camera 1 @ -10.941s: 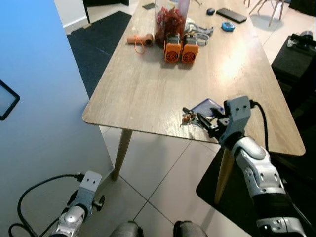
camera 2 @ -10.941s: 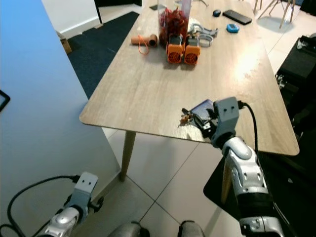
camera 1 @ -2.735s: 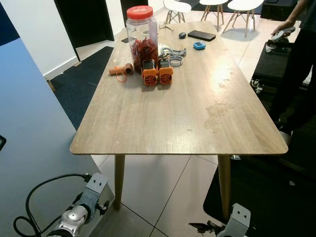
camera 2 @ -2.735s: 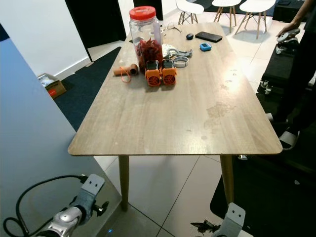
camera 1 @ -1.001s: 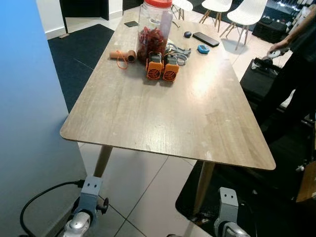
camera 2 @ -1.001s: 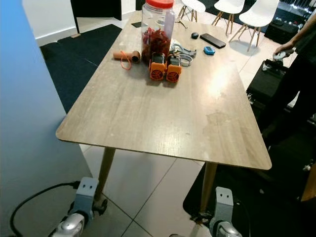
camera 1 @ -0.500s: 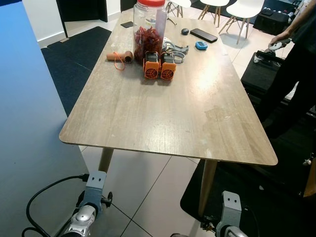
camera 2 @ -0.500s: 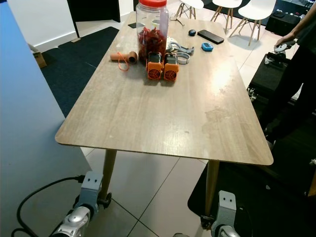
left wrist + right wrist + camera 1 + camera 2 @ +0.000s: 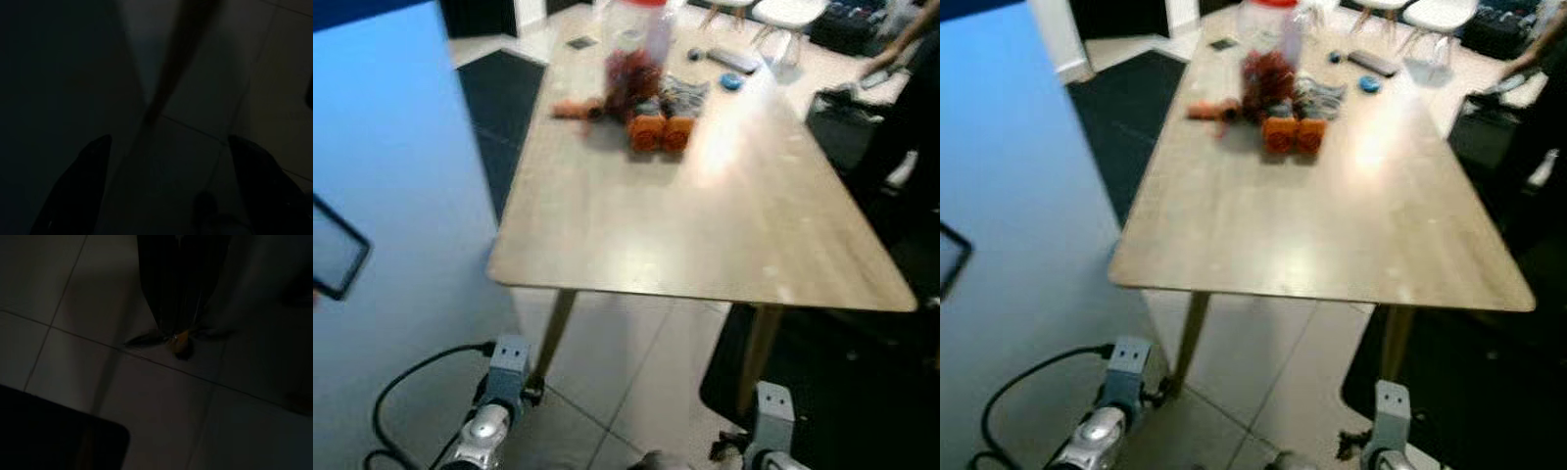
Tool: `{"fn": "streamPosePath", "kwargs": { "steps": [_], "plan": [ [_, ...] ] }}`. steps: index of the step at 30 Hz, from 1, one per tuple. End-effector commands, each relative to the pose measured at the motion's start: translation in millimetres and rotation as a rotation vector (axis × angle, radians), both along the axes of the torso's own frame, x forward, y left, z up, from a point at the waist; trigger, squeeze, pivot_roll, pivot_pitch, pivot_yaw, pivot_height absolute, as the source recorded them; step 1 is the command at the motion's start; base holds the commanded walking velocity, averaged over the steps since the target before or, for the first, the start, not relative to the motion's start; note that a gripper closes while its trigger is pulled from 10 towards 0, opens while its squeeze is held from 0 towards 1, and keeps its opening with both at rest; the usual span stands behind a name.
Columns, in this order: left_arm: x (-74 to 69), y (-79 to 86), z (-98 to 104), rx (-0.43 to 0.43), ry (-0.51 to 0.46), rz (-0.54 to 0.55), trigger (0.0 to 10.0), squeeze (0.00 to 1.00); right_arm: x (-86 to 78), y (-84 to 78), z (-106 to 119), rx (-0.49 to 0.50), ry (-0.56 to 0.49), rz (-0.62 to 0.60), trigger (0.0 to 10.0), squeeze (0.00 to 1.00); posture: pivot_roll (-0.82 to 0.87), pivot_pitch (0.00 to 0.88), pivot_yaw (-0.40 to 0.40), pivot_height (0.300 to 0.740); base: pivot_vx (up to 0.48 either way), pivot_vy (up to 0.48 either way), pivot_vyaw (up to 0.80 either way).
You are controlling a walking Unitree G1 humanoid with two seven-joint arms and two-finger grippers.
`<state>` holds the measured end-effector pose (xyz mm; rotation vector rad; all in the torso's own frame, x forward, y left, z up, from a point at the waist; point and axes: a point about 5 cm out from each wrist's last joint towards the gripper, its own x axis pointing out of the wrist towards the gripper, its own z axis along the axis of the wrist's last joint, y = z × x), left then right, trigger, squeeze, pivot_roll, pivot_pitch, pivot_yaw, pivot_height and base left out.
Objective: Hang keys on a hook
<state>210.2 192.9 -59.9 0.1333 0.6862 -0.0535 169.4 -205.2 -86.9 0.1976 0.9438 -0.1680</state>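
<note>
My right gripper (image 9: pixel 176 328) hangs low beside the table leg, shut on a bunch of keys (image 9: pixel 179 341); an orange-yellow piece and dark key ends stick out below its fingertips. From the head, the keys (image 9: pixel 725 446) show as a dark clump beside the right wrist (image 9: pixel 771 416), above the tiled floor. A black angular bracket (image 9: pixel 337 260) sits on the blue panel (image 9: pixel 401 176) at the far left. My left gripper (image 9: pixel 166 196) hangs idle near the floor, fingers (image 9: pixel 80 181) spread open with nothing between them.
A long wooden table (image 9: pixel 705 215) stands ahead, carrying a clear jar with red contents (image 9: pixel 631 54), two orange devices (image 9: pixel 661 132) and small items at its far end. Dark carpet (image 9: pixel 499 98) lies to the left. A black mat (image 9: pixel 842 392) is at the right.
The camera has swung left and the picture is blurred; the blue panel with its black bracket has come into view. Both arms still hang low, the right one still holding the keys.
</note>
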Motion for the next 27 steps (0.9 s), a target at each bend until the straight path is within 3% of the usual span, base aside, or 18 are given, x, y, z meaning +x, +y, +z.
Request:
{"fn": "streamPosePath", "kwargs": {
  "steps": [1, 4, 15, 27],
  "plan": [
    [-3.7, -3.1, -2.3, -0.023, 0.007, -0.009, 10.0, 0.00, -0.5, -5.2, 0.8, -0.017, -0.001, 0.000, 10.0, 0.00, 0.06, 0.060, -0.102, 0.740, 0.000, 0.000, 0.00],
    [-4.6, -3.9, -2.5, -0.032, 0.004, -0.015, 10.0, 0.00, -0.8, -5.0, 0.7, -0.017, 0.000, 0.003, 10.0, 0.00, 0.06, 0.059, -0.103, 0.740, 0.000, 0.000, 0.00],
    [-7.6, -3.9, -3.9, -0.038, 0.006, -0.021, 10.0, 0.00, -2.1, -3.0, -0.3, -0.017, 0.005, 0.012, 10.0, 0.00, 0.06, 0.063, -0.103, 0.740, 0.000, -0.480, 0.00],
    [-6.2, 5.9, -3.0, -0.030, 0.025, -0.001, 10.0, 0.00, -3.1, -1.1, -1.2, -0.011, 0.012, 0.007, 10.0, 0.00, 0.06, 0.049, -0.096, 0.740, 0.000, 0.000, 0.00]
  ]
}}
